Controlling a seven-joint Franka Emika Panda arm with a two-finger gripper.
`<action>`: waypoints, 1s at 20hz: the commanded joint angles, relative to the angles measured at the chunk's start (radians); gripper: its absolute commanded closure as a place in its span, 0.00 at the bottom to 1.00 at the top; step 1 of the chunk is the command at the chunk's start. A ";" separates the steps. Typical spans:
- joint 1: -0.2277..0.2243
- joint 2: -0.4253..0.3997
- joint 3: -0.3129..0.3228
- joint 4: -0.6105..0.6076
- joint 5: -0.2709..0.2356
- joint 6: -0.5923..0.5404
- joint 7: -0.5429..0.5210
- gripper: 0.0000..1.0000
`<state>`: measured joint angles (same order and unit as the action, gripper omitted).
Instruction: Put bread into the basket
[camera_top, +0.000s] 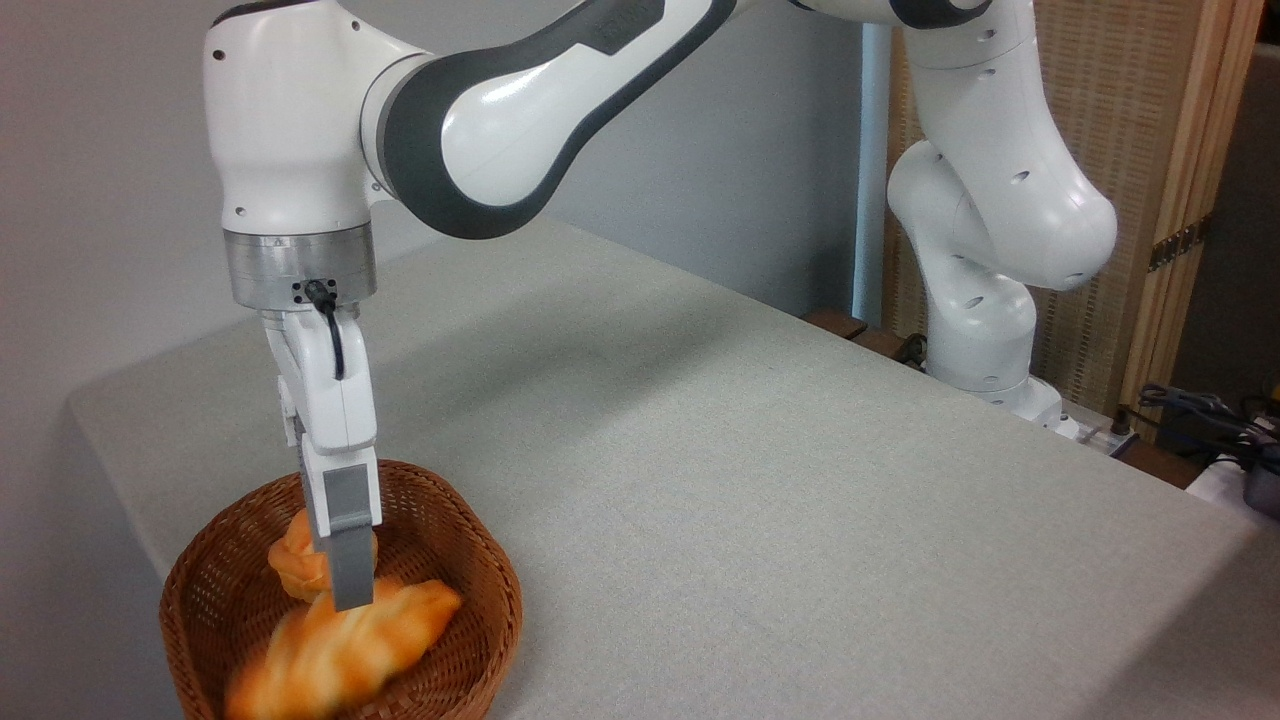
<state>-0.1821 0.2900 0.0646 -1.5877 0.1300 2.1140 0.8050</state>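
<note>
Arm bent down over the wicker basket, loaf lying blurred inside it.

The white arm reaches across the table (760, 480) and points the gripper (345, 585) straight down into the round woven basket (480, 610). The braided golden bread (340, 650), smeared by blur, lies just below and in front of the fingers; they are parted wide. Behind them sits 1 small orange knotted bun (292, 560).

Glossy white arm (1000, 200), dark-grey joints
</note>
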 joint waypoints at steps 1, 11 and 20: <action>0.006 0.006 -0.005 0.011 0.013 0.014 0.002 0.00; 0.078 -0.165 -0.052 0.020 -0.130 -0.223 -0.234 0.00; 0.095 -0.279 -0.068 -0.009 -0.176 -0.539 -0.227 0.00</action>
<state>-0.0979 0.0243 0.0032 -1.5758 -0.0256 1.5863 0.5851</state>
